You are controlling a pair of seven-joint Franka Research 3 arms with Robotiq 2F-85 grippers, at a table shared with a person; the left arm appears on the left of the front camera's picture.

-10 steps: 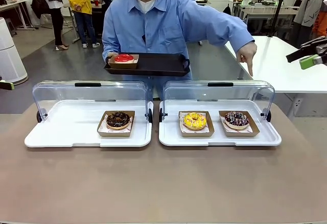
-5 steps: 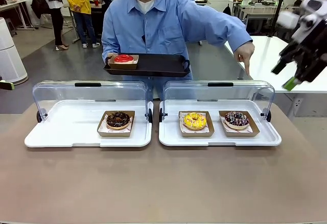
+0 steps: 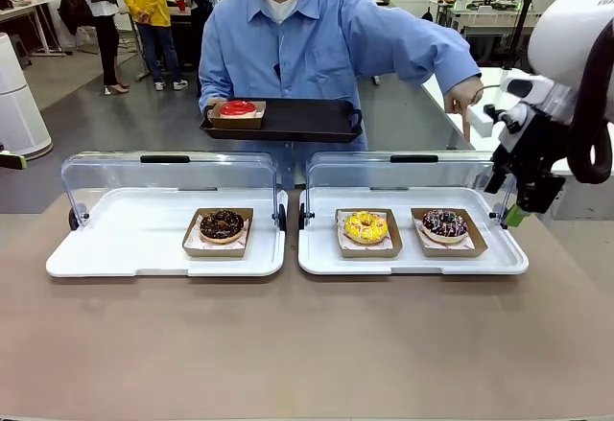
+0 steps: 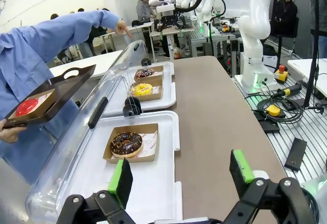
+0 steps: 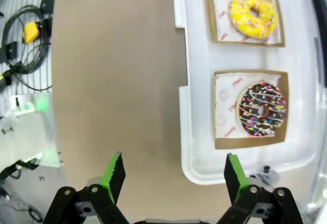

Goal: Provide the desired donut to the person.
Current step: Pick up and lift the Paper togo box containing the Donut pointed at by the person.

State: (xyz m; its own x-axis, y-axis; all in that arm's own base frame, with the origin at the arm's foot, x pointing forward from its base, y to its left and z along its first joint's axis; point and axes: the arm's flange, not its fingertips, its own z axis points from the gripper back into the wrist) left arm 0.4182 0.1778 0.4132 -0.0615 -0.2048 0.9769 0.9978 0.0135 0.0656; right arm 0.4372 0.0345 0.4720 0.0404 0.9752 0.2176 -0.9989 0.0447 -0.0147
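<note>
The person (image 3: 317, 42) stands across the table, holding a black tray (image 3: 288, 121) with a red-iced donut (image 3: 237, 108) in a box. Their other hand (image 3: 465, 98) points down over the right display case. In that case lie a yellow donut (image 3: 366, 226) and a sprinkled chocolate donut (image 3: 444, 223); a chocolate donut (image 3: 222, 225) lies in the left case. My right gripper (image 3: 508, 196) hangs open at the right case's far right end, above and beside the sprinkled donut (image 5: 262, 110). My left gripper (image 4: 181, 170) is open and holds nothing, hovering near the left case's end.
Both clear lids (image 3: 173, 176) stand raised behind the white trays (image 3: 413, 263). The brown tabletop (image 3: 307, 344) in front of the cases is bare. A white table (image 3: 556, 143) stands behind my right arm. Cables and boxes (image 4: 278, 109) lie on a ribbed metal bench beside the table.
My right arm has swung down and inward from the upper right to the right case's end. The person's pointing hand and tray shifted slightly to the right. The left gripper has not moved.
</note>
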